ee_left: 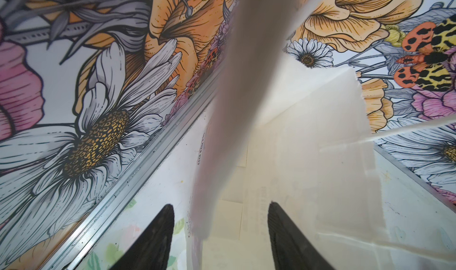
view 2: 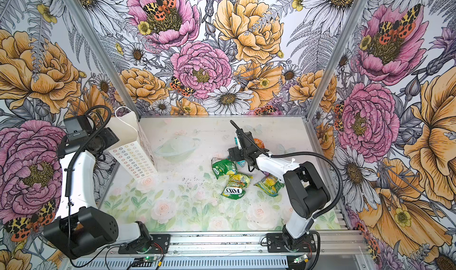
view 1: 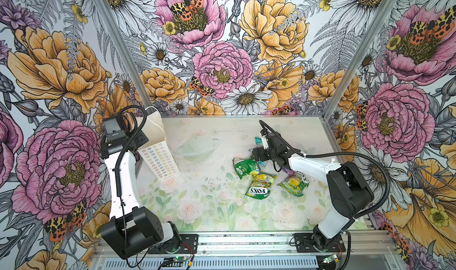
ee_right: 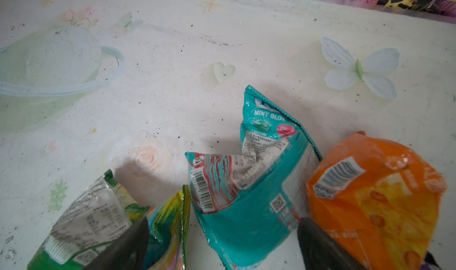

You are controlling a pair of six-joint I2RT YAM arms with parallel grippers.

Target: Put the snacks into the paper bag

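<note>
1. Your left tool (ee_left: 219,204), part open and empty, straddles a wall of the bag (view 1: 159,161); a skewed close could crumple or tip it.
2. Your right tool (ee_right: 223,219), wide open and empty, straddles the teal packet (ee_right: 246,207), well apart from the bag; you may snag the orange packet (ee_right: 370,194) too.

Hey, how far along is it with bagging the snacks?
Done: nothing visibly bagged; green packet, FOX'S packet and orange packet lie on the table. In hand: left gripper open astride the paper bag rim; right gripper open over the teal packet. Left: every pick and drop.
</note>
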